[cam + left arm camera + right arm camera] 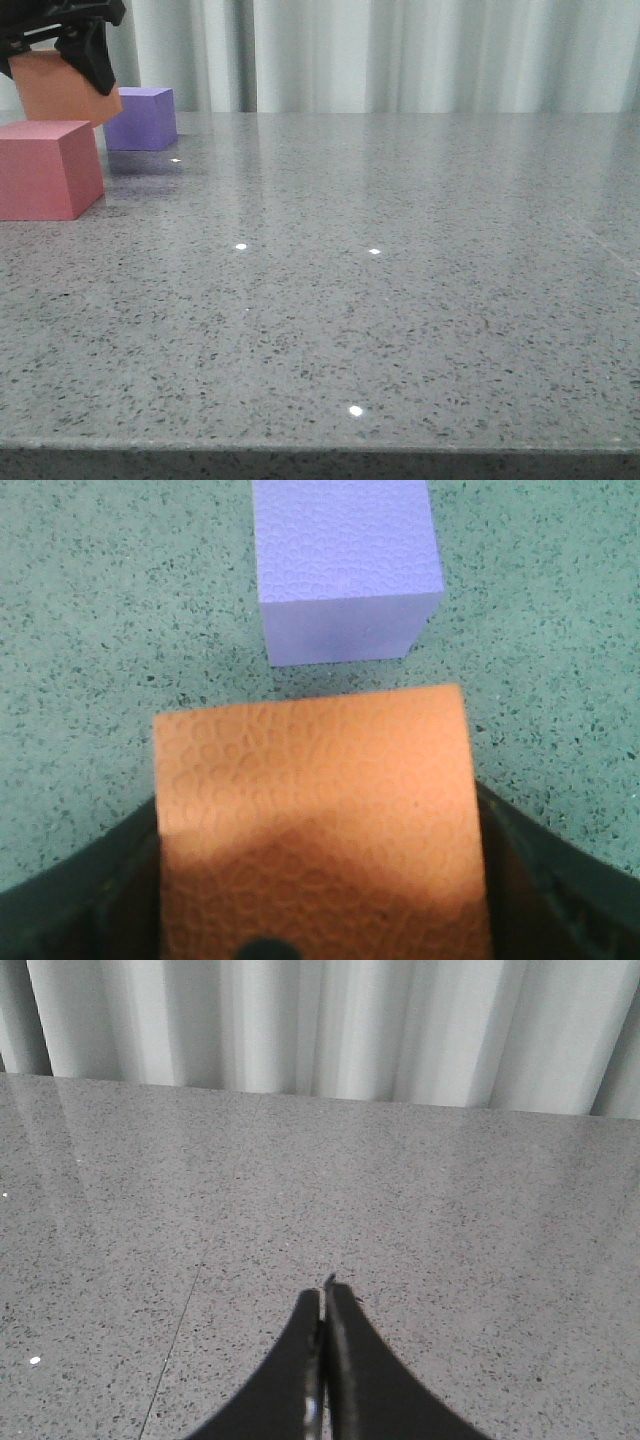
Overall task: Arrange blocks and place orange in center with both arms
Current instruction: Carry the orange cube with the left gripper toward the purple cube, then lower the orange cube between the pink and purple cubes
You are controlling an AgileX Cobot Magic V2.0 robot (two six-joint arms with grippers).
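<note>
In the front view, the left gripper (62, 40) sits at the far 10 o'clock corner of the speckled grey tabletop (380, 300), clamped on the orange cube (62, 88), which is tilted and lifted above the surface. The red-pink cube (48, 168) rests on the tabletop just in front of and below it, and the purple cube (142, 118) stands farther back, toward 1 o'clock from the orange one.

The left wrist view shows what the front view cannot: the orange cube (320, 820) fills the space between the dark fingers (560, 880), its textured face toward the camera, with the purple cube (345, 570) beyond it on the tabletop and a strip of bare surface between them. The red-pink cube is out of this view.

The right gripper (325, 1295) appears only in its own wrist view, its tapered fingers pressed together with nothing between them, above bare tabletop (450, 1210) with pale curtains (330, 1025) behind.
</note>
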